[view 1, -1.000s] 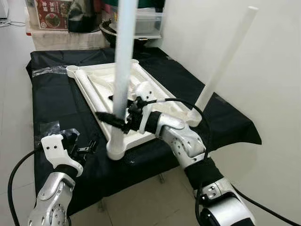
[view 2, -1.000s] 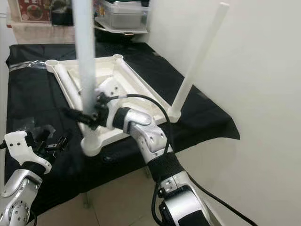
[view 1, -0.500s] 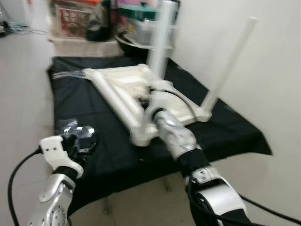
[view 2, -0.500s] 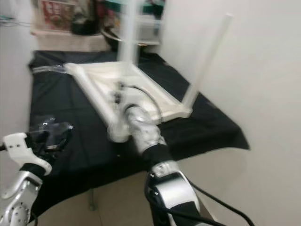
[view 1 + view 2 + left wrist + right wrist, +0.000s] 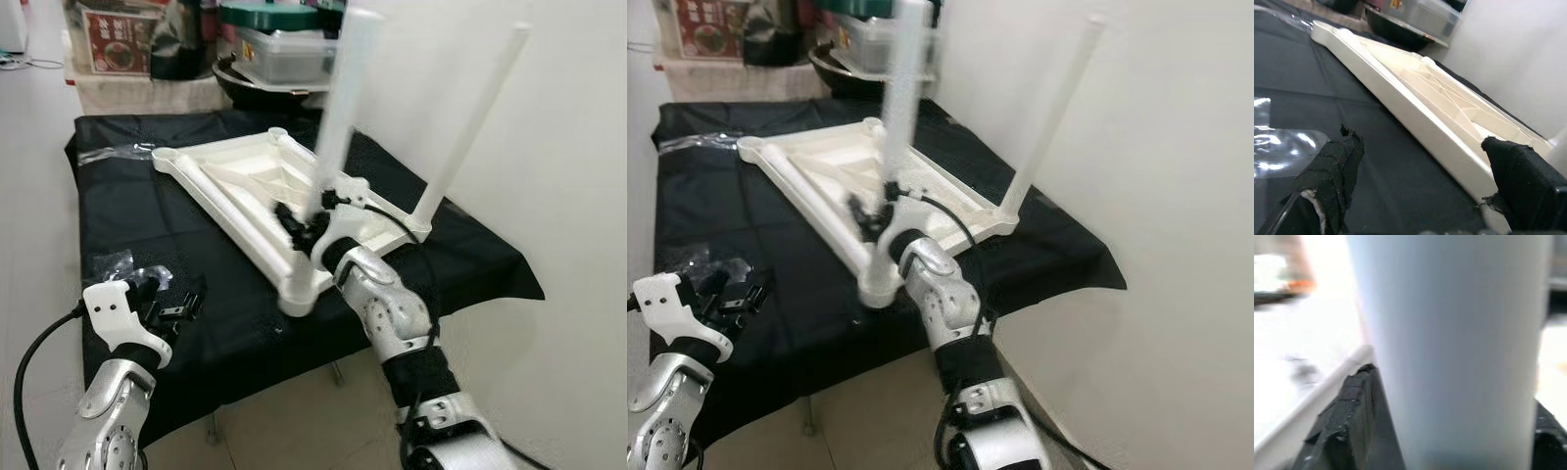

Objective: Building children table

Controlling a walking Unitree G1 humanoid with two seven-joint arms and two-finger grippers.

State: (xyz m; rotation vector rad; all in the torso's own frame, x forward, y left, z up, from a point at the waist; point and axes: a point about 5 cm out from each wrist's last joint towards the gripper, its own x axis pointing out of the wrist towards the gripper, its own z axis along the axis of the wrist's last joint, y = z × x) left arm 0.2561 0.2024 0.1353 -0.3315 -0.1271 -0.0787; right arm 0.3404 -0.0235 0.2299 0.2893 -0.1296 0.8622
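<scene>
The children's table top (image 5: 257, 174), a white plastic panel, lies upside down with its ribbed underside up on the worktop (image 5: 127, 211), which is draped in black cloth. One white leg (image 5: 468, 127) already stands in the corner socket nearest the wall, leaning slightly. A second white leg (image 5: 338, 108) is held roughly upright over the panel's near half, and the right hand (image 5: 312, 223) is clamped on its lower part; in the right wrist view the black fingers (image 5: 1349, 406) press against either side of the pale tube. The near corner socket (image 5: 297, 297) sits at the worktop's front edge, just beside the right forearm.

The left hand (image 5: 181, 304) hovers low over the cloth near the front left corner, its fingers spread apart with nothing between them, next to a crumpled clear plastic bag (image 5: 116, 262). Behind the worktop stand a clear lidded storage box (image 5: 284, 49) and a printed carton (image 5: 113, 41).
</scene>
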